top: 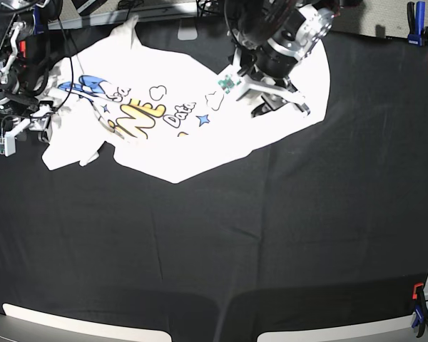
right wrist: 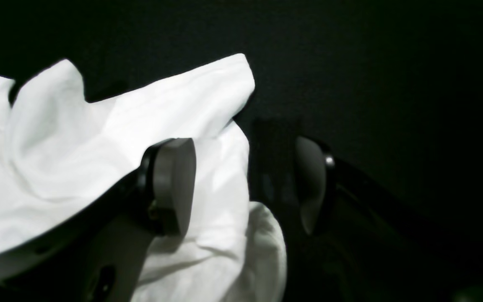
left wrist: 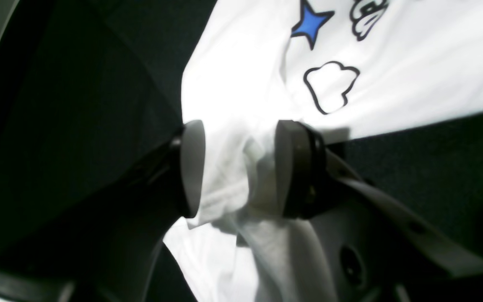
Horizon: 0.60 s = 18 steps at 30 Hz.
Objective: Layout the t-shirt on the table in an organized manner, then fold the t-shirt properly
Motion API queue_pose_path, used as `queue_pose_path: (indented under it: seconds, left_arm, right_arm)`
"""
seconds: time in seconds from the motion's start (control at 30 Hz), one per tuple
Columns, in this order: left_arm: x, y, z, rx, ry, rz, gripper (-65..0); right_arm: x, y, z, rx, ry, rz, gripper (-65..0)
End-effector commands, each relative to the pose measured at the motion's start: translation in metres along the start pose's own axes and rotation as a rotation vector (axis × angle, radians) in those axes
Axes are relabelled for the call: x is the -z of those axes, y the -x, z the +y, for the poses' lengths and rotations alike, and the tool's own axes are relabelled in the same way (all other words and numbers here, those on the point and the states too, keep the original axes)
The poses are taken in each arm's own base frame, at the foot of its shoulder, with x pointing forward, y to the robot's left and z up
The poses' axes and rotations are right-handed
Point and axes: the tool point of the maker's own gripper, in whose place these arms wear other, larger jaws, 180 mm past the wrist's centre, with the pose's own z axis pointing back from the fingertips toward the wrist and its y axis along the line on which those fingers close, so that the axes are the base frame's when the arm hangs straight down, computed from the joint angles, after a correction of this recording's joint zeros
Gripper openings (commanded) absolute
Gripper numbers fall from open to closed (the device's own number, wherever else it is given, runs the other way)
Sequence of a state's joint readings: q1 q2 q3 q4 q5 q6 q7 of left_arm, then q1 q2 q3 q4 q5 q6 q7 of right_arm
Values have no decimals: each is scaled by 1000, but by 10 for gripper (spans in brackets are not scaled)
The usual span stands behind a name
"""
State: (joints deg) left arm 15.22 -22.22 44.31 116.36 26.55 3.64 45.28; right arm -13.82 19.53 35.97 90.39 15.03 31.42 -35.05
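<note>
**T-shirt spread crooked at the far side, both arms at its edges**

The t-shirt lies printed side up on the far part of the black cloth surface, rumpled and skewed, its lettering running at a slant. Its near edge comes to a point towards the middle of the surface; the rest of the black cloth nearer the camera is bare.

On the scene's right, the left gripper is down over the shirt's right-hand corner. Its fingers stand on either side of a bunched fold of white cloth that fills the gap between them; whether they press it or merely flank it cannot be told. A blue star and an outlined cloud show just beyond.

On the scene's left, the right gripper sits at the shirt's crumpled left end. Its fingers are spread wide: one lies over the white cloth, the other over bare black cloth, with the fabric's edge between them, not pinched.

Red and blue clips hold the cloth at the far right.
</note>
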Motion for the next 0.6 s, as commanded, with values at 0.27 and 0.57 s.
queue_pose_path:
  seconds: [0.27,0.57]
  left_arm:
    - [11,11,-9,18,9,1,-406]
    - [1,-7,-10,-16,12,-53,-406]
  right_arm:
    - [-3,-18,-6,-15,11,-52,-288]
    - [-3,-18,-6,-15,11,-52,-288]
